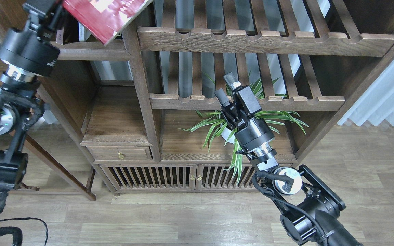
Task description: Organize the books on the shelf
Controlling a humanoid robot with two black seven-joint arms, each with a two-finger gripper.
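Observation:
The red book (pixel 109 15) hangs tilted at the top left, only its lower corner in view, in front of the dark wooden shelf (pixel 91 54). My left gripper (pixel 44 8) is at the top edge beside the book and holds it; its fingertips are cut off by the view's edge. Slivers of upright books (pixel 80 33) show on the shelf behind the red one; the yellow-green and maroon books cannot be made out. My right gripper (pixel 227 87) is open and empty, in front of the lower slatted rack.
Two slatted racks with notched rails (pixel 265 42) (pixel 251 101) fill the middle and right. A potted spider plant (pixel 224 128) stands behind my right wrist. Below are a drawer (pixel 120 153) and a slatted cabinet (pixel 169 176). A post (pixel 139 85) divides the bays.

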